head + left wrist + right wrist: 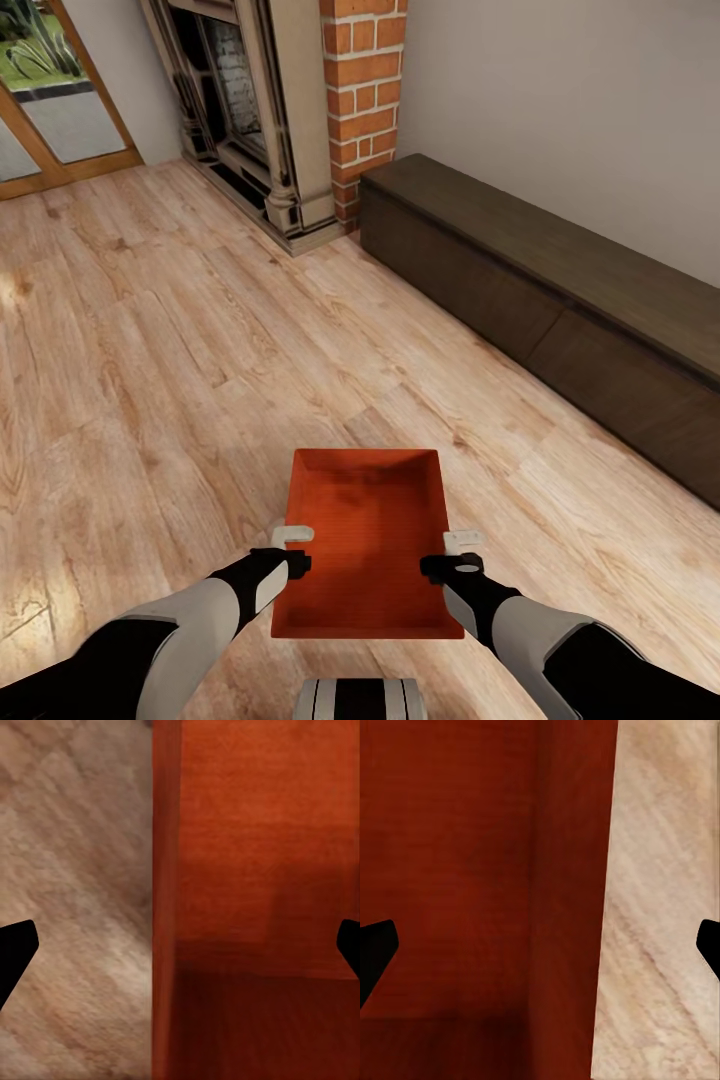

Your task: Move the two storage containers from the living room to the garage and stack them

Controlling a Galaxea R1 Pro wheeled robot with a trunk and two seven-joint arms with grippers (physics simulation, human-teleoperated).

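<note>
One orange-red storage container [365, 540], lidless and smooth inside, sits low in front of me over the light wood-plank floor of the living room. My left gripper [290, 552] straddles its left long wall and my right gripper [452, 556] straddles its right long wall. In the left wrist view the container's wall [169, 870] runs between the widely spread fingertips of the left gripper [180, 952]. The right wrist view shows the same for the container's other wall [574, 870] and the right gripper [540, 952]. Both are open. Whether the bin rests on the planks or hangs above them is unclear.
A red-brick fireplace [300, 120] stands ahead. A long dark low cabinet [540, 290] runs along the right wall. Wood-framed glass doors [50, 110] are at the far left. Wood-plank floor [200, 350] stretches ahead and to the left.
</note>
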